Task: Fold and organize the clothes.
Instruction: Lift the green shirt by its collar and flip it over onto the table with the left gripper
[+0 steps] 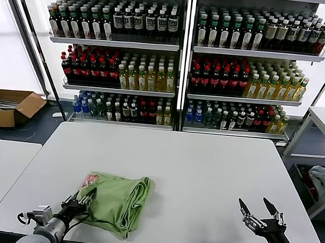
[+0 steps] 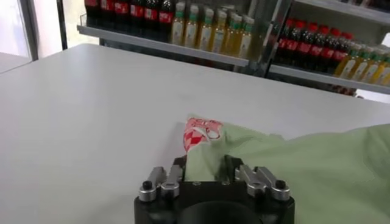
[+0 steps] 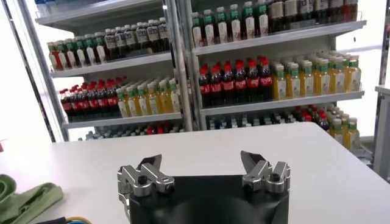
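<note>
Left gripper [image 1: 85,197] reaches forward low over the near-left part of the white table [image 1: 204,170], fingers closing on the near-left edge of the folded light green polo shirt [image 1: 118,200]. Right gripper [image 1: 261,211] hovers at the near-right edge, nearly level, jaws spread wide, holding nothing.

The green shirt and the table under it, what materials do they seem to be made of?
The green shirt looks like soft matte woven or knit fabric, likely cotton: it lies in loose folds and creases. The table seems a hard, smooth, light grey board, perhaps laminate, with a flat surface and faint sheen.
</note>
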`<action>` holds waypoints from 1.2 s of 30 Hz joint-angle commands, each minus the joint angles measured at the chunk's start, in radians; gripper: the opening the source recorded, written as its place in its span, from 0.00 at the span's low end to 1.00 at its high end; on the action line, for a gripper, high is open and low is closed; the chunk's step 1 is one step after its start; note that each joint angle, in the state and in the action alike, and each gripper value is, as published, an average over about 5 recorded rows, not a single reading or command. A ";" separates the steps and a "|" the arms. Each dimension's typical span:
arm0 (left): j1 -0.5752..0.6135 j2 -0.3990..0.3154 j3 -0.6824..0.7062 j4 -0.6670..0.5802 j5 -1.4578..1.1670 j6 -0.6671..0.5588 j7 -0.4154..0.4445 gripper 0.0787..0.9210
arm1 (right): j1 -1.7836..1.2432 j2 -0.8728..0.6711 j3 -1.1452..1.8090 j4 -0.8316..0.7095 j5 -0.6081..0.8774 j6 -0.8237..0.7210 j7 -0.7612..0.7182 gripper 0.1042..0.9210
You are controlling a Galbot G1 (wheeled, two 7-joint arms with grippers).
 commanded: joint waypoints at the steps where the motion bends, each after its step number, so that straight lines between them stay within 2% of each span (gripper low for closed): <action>1: 0.011 -0.022 -0.012 -0.010 0.020 -0.084 -0.016 0.35 | 0.004 0.002 0.002 -0.001 0.000 0.001 0.000 0.88; 6: 0.020 -0.047 -0.073 -0.055 -0.001 -0.119 -0.045 0.19 | 0.013 0.001 0.008 -0.003 0.002 0.000 0.000 0.88; 10: 0.009 -0.053 -0.211 -0.095 -0.065 -0.115 -0.066 0.07 | 0.014 0.001 0.008 0.000 0.003 -0.001 0.000 0.88; 16: 0.001 0.010 -0.470 -0.092 -0.145 -0.091 -0.076 0.04 | 0.021 0.002 -0.005 0.001 0.001 -0.001 0.000 0.88; 21: 0.017 0.070 -0.577 -0.079 -0.164 -0.081 -0.077 0.04 | 0.034 0.007 -0.031 0.007 -0.006 -0.004 0.003 0.88; 27: 0.028 0.067 -0.563 -0.148 -0.156 -0.066 -0.090 0.04 | 0.024 0.011 -0.029 0.020 -0.007 -0.002 0.001 0.88; 36: 0.027 -0.033 -0.429 -0.268 -0.105 -0.041 -0.134 0.04 | -0.015 0.020 0.006 0.025 -0.002 0.013 -0.009 0.88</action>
